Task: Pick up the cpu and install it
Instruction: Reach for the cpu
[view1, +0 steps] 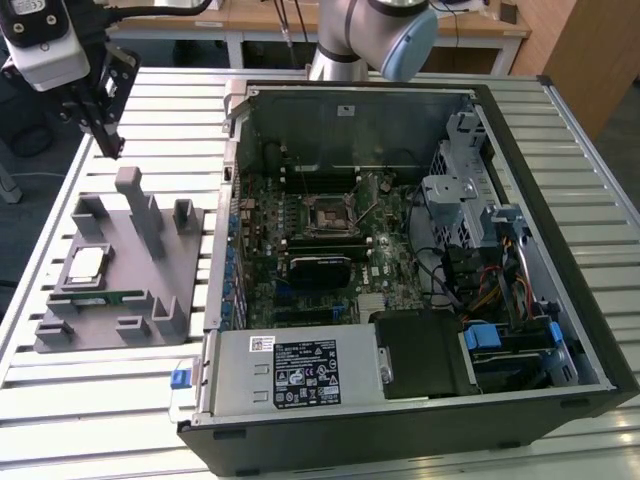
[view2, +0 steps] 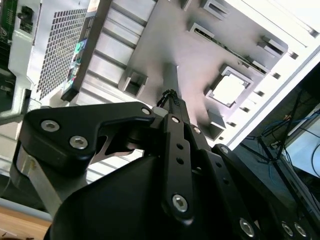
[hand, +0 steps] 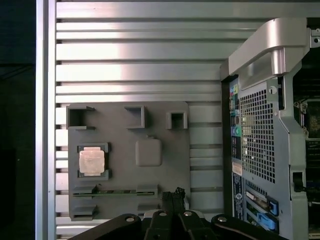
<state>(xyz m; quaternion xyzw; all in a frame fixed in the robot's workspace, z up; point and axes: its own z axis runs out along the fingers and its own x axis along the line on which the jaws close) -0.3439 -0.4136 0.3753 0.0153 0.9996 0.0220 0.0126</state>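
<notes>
**Cpu rests in the fixture; gripper hangs empty above**

A slatted metal table (view1: 95, 405) carries an open computer case (view1: 350, 120) and, on the exterior view's left, a grey fixture (view1: 140, 250). The gripper (view1: 110, 148) hangs above the fixture, pointing down, its jaws pressed together on nothing. The cpu (view1: 85, 265), a small flat square with a silvery top and pale rim, lies in a square pocket of the fixture, near a green memory stick (view1: 100, 297).

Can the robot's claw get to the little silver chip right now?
Probably yes. The cpu lies uncovered, face up in its pocket on the grey fixture, with nothing above it. The gripper hangs near the fixture, apart from the cpu, with its jaws shut, so they would need opening first.
</notes>
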